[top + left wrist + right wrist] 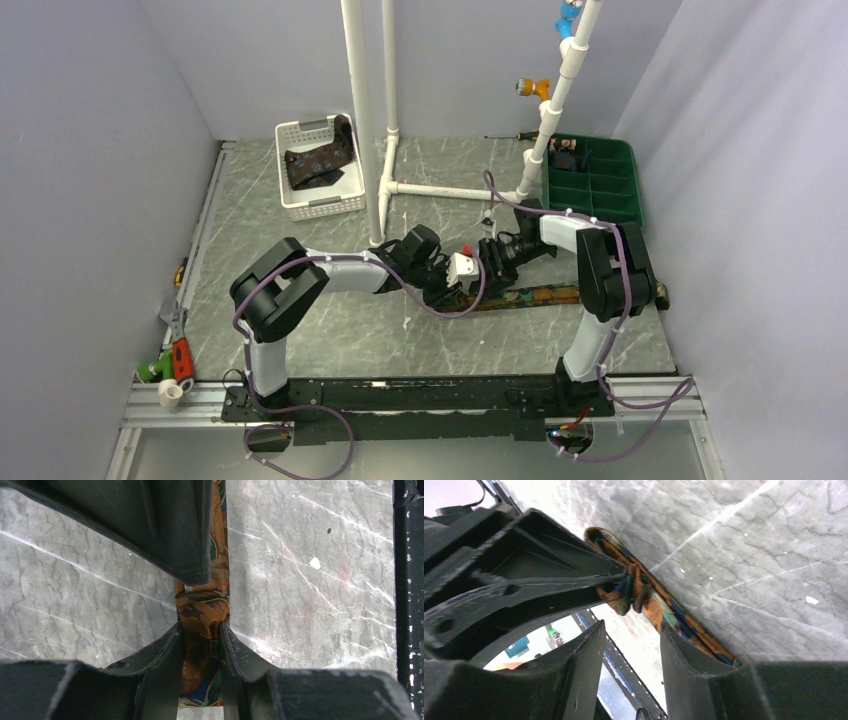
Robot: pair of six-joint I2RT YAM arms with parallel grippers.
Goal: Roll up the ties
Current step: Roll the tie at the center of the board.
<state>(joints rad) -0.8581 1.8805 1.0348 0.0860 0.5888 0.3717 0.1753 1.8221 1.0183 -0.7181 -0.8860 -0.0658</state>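
Containers sit at the back of the marbled grey table (330, 330). A white slotted basket (322, 208) at the back left holds a crumpled dark tie with pale motifs (318, 165). A green compartment tray (610, 200) at the back right has something small and dark in its rear left compartment, too small to name. Both arms reach inward and meet near the middle of the table in front of the white pipe frame (365, 120), the left arm stretched to its right and the right arm folded over and pointing left. The left gripper (200, 630) is low over the table and is closed partway on the orange and teal tie (202, 607), its two fingers pressing the folded, bunched end of the fabric from either side. The right gripper (631, 630) faces it with jaws parted and nothing between them; one finger (684, 665) overlaps the flat strip of the tie in its wrist view, but whether it touches cannot be told. From the pinched end the rest of the tie runs flat along the table to the right, under the right arm, in the top view (535, 296).
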